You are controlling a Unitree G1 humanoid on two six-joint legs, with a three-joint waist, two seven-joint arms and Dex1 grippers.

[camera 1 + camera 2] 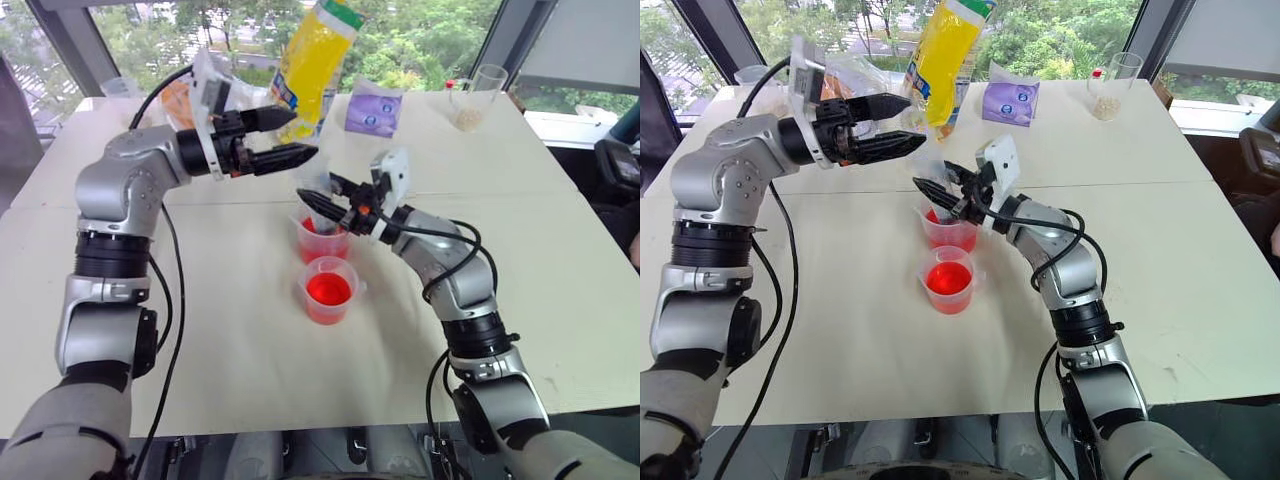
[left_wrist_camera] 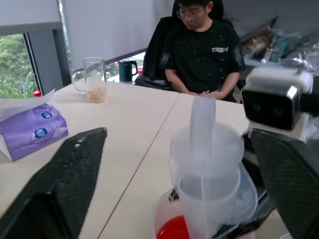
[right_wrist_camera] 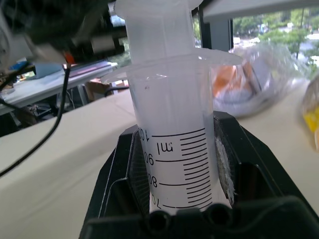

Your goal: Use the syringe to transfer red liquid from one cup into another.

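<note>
The clear syringe (image 2: pixel 207 169) stands upright over the far cup (image 1: pixel 322 240), which holds red liquid (image 2: pixel 172 233); its tip is hidden. My right gripper (image 1: pixel 318 198) is shut on the barrel (image 3: pixel 172 149) at the printed marks, and that stretch of barrel looks clear. My left gripper (image 1: pixel 306 133) is open, level and pointing right, with its fingertips short of the white plunger top and not touching it. Closer to me, a second cup (image 1: pixel 329 290) holds bright red liquid.
At the back of the white table (image 1: pixel 560 260) are a yellow bag (image 1: pixel 315 55), a purple tissue pack (image 1: pixel 372 108), a glass mug with grains (image 1: pixel 478 100) and a clear bag (image 1: pixel 185 95). A person (image 2: pixel 204 50) sits beyond the right edge.
</note>
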